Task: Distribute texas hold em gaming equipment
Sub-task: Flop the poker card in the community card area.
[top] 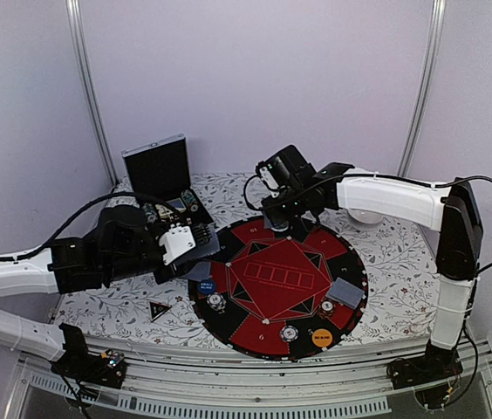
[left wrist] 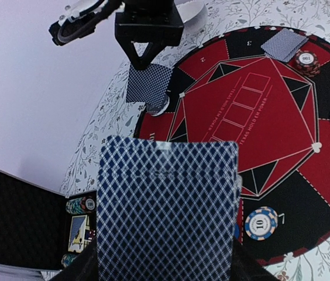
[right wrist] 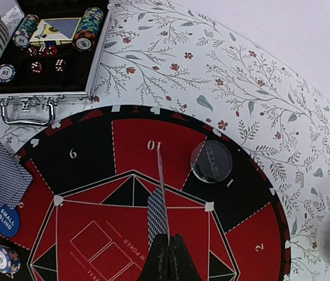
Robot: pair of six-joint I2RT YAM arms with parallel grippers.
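Two grips show: the left fingers [top: 192, 243], partly apart, clamp a deck of grey-blue-backed playing cards [left wrist: 168, 211] that fills their own camera's view and hides most of them; the right fingers [right wrist: 176, 263], fully closed, pinch a single card [right wrist: 158, 213] edge-on over the round mat [right wrist: 95, 146] near seat ten; a clear round button [right wrist: 212, 162] lies just beside, its lettering hard to read.

The mat [right wrist: 136, 137] lies bare under the right gripper [right wrist: 168, 249]. A dealer disc [right wrist: 210, 163] sits ahead-right, the case [right wrist: 42, 95] far ahead-left.
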